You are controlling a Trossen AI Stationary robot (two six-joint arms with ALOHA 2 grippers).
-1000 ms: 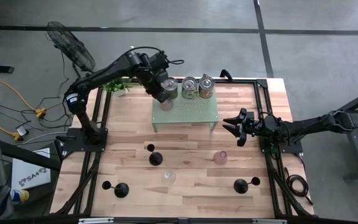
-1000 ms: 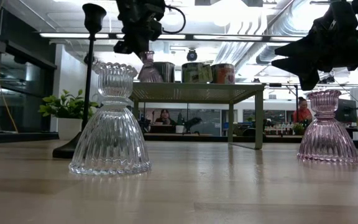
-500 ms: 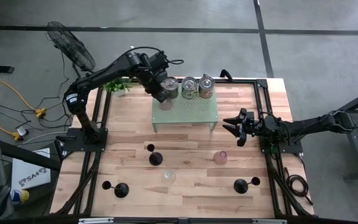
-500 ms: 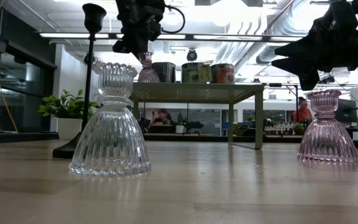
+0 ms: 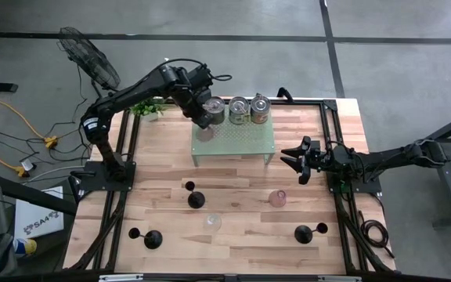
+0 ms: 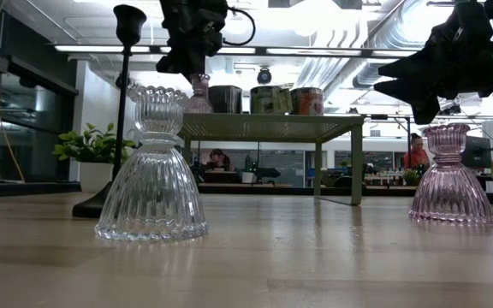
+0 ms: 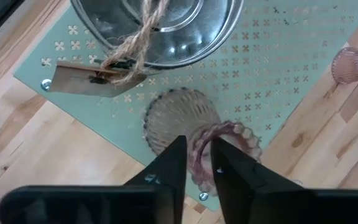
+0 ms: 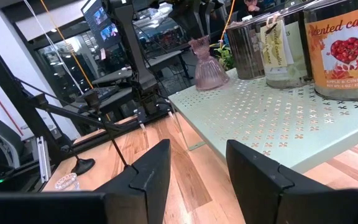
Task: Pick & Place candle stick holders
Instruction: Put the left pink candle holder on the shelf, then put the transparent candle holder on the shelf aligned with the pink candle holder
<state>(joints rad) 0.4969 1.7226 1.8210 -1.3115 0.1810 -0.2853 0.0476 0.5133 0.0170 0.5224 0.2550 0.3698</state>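
Three black candle stick holders stand on their round bases on the wooden table: one (image 5: 196, 199) at the middle, one (image 5: 153, 240) at the near left, one (image 5: 304, 233) at the near right. My left gripper (image 5: 203, 121) is over the green shelf's (image 5: 249, 142) left part, opening around a pink glass holder (image 7: 182, 121) that stands on the shelf. It also shows in the low view (image 6: 198, 94). My right gripper (image 5: 294, 160) is open and empty, in the air right of the shelf. My left gripper has the scalloped top rim (image 7: 199, 155) of the pink glass holder loosely between its two fingers, one finger (image 7: 232, 171) over the cup's mouth and one (image 7: 171, 169) outside. The fingers come from above, pointing down. The holder stands upright with its base on the green shelf.
Three candle jars (image 5: 239, 110) stand along the shelf's far edge, the left one close to my left gripper. A clear glass holder (image 5: 212, 222) and a second pink glass holder (image 5: 277, 198) stand on the table between the black ones. A small plant (image 5: 146, 110) is at the far left.
My left gripper has shifted slightly toward the table's left with the pink glass holder, which now stands more upright on the shelf. My right arm has kept still.
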